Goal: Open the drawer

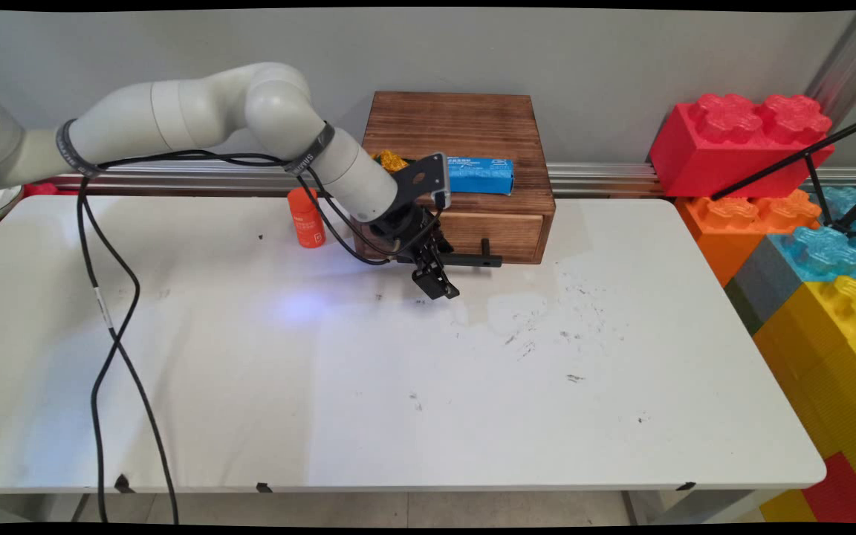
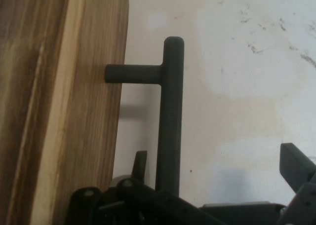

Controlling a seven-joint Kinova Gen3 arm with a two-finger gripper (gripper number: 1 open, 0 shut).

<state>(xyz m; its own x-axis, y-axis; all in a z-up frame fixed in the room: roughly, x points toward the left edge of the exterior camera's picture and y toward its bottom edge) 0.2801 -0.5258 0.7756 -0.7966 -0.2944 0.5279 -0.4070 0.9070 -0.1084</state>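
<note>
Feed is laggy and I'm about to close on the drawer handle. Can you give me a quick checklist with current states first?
1. Gripper open: ok, fingers apart.
2. Handle bar between the fingers: ok, one on the drawer side, one on the table side.
3. Bar centred: not ok, it is nearer the drawer-side finger.
4. Drawer shut: ok, looks flush with the wooden box.
5. Orange bottle out of the way: ok, left of the box.
6. Blue packet on the box top: ok, lying flat.
</note>
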